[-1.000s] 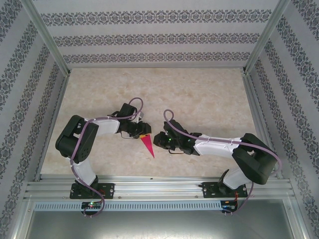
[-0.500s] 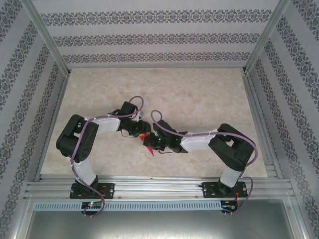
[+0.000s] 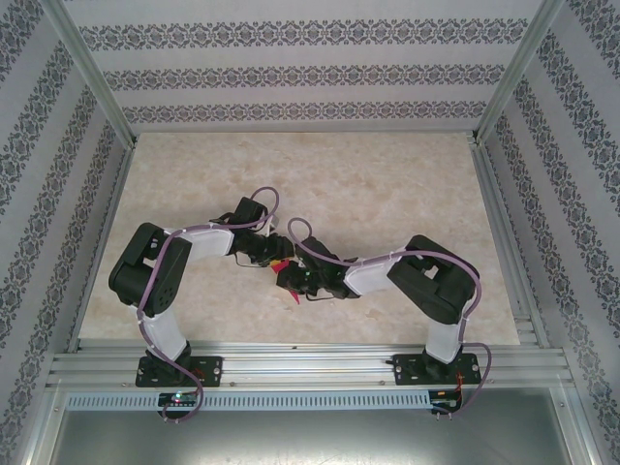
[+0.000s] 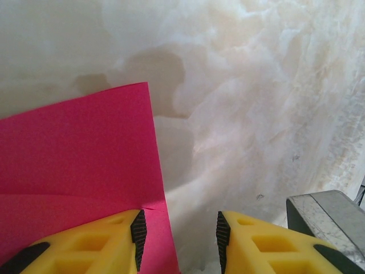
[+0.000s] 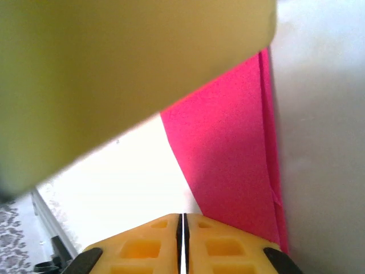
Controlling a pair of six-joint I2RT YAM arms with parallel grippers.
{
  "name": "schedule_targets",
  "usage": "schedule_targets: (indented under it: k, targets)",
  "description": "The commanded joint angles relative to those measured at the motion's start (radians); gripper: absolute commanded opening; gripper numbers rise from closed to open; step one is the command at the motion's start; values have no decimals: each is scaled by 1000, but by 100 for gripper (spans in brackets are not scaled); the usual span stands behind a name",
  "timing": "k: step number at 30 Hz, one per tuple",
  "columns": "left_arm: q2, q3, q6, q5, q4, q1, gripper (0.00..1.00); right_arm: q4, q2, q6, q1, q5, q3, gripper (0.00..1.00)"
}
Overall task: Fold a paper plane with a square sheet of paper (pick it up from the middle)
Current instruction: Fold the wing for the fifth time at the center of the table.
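The paper plane [image 3: 294, 294] is a magenta-pink pointed dart lying on the table, with little more than its tip showing from above between the two grippers. My left gripper [image 3: 275, 260] stands at its wide end. In the left wrist view that gripper [image 4: 178, 240] is open; the pink paper [image 4: 80, 154] lies under its left finger [image 4: 108, 240], and the paper's edge runs into the gap. My right gripper [image 3: 288, 279] is over the paper, close to the left one. Its fingers [image 5: 182, 231] are shut together, with the layered pink paper [image 5: 234, 165] just beyond the right fingertip.
The marble-patterned table [image 3: 387, 184] is walled with patterned panels and an aluminium frame [image 3: 310, 363] along the near edge. A blurred yellow finger [image 5: 114, 74] hangs close above the right wrist camera. A grey metal part [image 4: 331, 220] sits right of the left gripper.
The right arm has swung left, bringing its gripper up against the left gripper and over the paper, which it now mostly covers. The left arm has barely moved.
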Motion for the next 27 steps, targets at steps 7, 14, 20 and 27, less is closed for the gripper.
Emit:
schedule_targets:
  k: [7, 14, 20, 27]
  targets:
    - [-3, -5, 22, -5, -54, -2, 42, 44, -73, 28, -12, -15, -62, 12]
    - [-18, -8, 28, -11, -53, -3, 43, -37, -25, 1, -28, -4, -15, 12]
    - [-50, 3, 34, -10, -53, -2, 44, -71, 37, 28, -17, -4, -36, 7]
    - [-156, 23, 26, -1, -22, 0, 52, -56, 50, 56, 6, 13, -59, 5]
